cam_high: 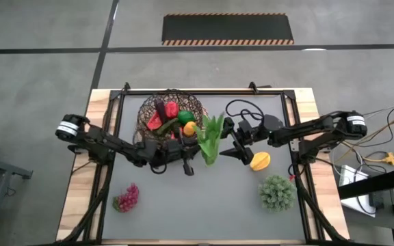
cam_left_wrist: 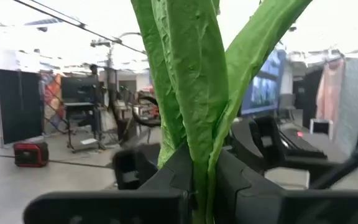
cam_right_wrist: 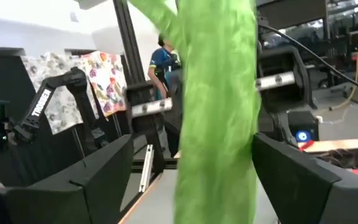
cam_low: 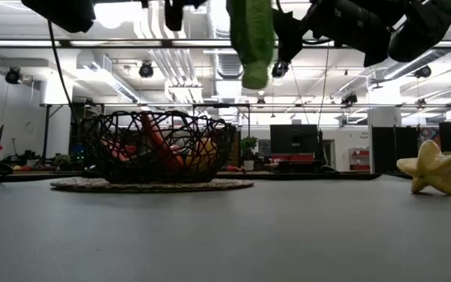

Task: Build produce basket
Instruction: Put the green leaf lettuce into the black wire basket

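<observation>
The basket (cam_high: pixel 169 113) stands at the table's far middle on its tan disc base (cam_low: pixel 151 185). It holds a red pepper, a dark eggplant, an orange and other produce. My left gripper (cam_high: pixel 195 152) is shut on the long green stalks (cam_high: pixel 211 139), high above the table just right of the basket. The stalks also show in the low view (cam_low: pixel 253 39). My right gripper (cam_high: pixel 230 146) is open; its fingers (cam_right_wrist: pixel 101 180) stand on either side of the stalks (cam_right_wrist: pixel 219 112) without plainly touching them. A yellow star fruit (cam_high: pixel 260 161) and red grapes (cam_high: pixel 126 197) lie on the table. My left gripper pinches the green stalks between its two fingers at their narrow bunched part (cam_left_wrist: pixel 199 177). The fingers come level from the table's left. The leaves (cam_left_wrist: pixel 185 74) fan out beyond the fingers. The stalks are lifted clear of the table.
A bushy green leafy piece (cam_high: pixel 277 193) lies at the near right. The star fruit (cam_low: pixel 431 167) lies just under my right arm. A cable loop hangs from my right arm over the far right of the mat. Free mat lies in the near middle (cam_high: pixel 197 205).
</observation>
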